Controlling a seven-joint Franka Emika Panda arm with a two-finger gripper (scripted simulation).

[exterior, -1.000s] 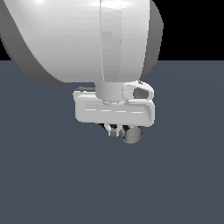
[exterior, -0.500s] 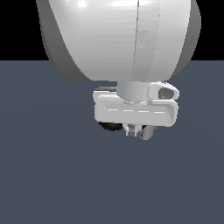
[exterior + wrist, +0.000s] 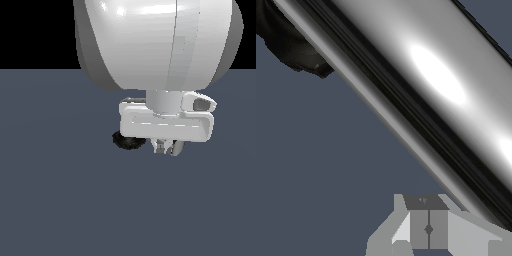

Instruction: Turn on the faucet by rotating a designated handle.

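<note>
In the exterior view the faucet shows only as a ridged black base [image 3: 127,141] peeking out on the exterior view's left under my white hand. A small piece of the shiny handle [image 3: 176,148] sticks out just right of my gripper [image 3: 162,148]. In the wrist view the handle [image 3: 436,85] is a broad chrome bar running diagonally, very close, with the black base [image 3: 291,45] at its far end. My gripper [image 3: 428,231] looks shut, its two fingers pressed together with nothing between them, right beside the bar. Whether they touch it I cannot tell.
The big white arm link [image 3: 160,45] fills the upper part of the exterior view and the white hand below it hides most of the faucet. A flat dark grey-blue floor [image 3: 60,200] lies all around.
The arm and hand have shifted toward the exterior view's right. The black base has come out from behind the hand on its left side.
</note>
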